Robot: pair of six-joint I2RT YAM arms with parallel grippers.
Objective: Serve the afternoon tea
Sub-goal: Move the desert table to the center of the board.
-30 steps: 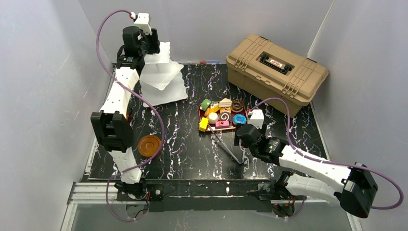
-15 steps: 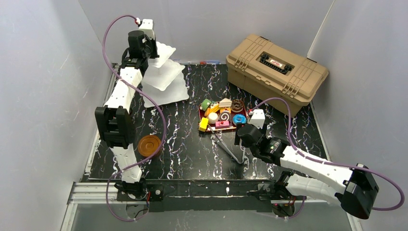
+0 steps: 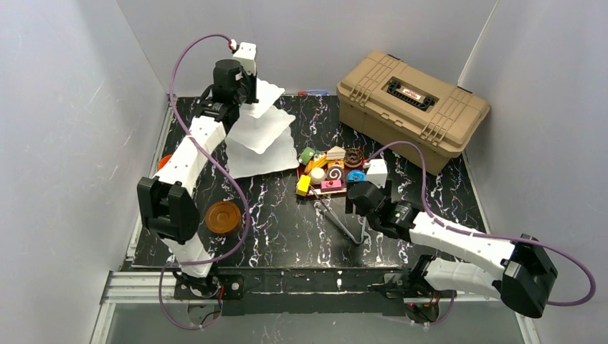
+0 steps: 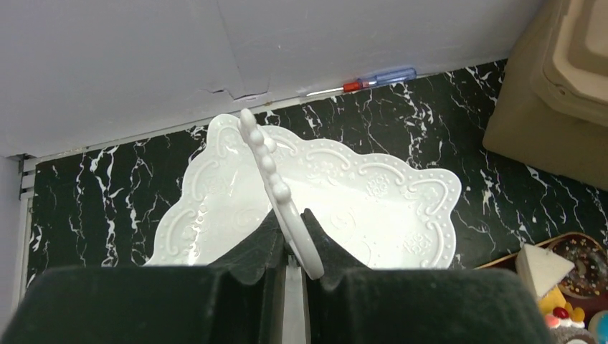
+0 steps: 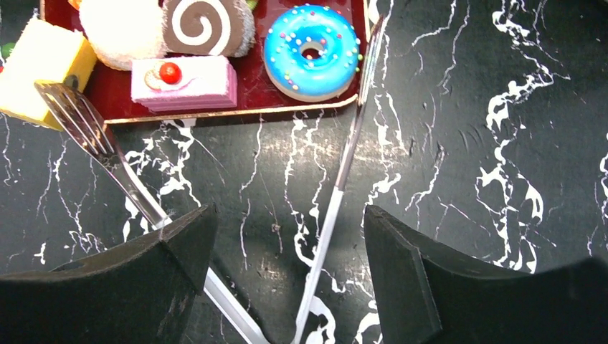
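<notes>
My left gripper is shut on the beaded top handle of the white three-tier stand, at the back left of the table; its top plate lies below my fingers. The stand looks tilted. My right gripper is open, low over the metal tongs, just in front of the red tray of toy pastries. The blue donut, pink cake and swirl roll lie on the tray. A brown saucer lies front left. An orange cup peeks from behind my left arm. The dark cup is out of view.
A tan toolbox stands at the back right. A small screwdriver lies along the back wall. The tongs lie spread open on the marble table top, their tips at the tray's front edge. Grey walls close in on three sides.
My left gripper has carried the stand to the right, away from the back-left corner and toward the tray. My right gripper has crept slightly toward the tray.
</notes>
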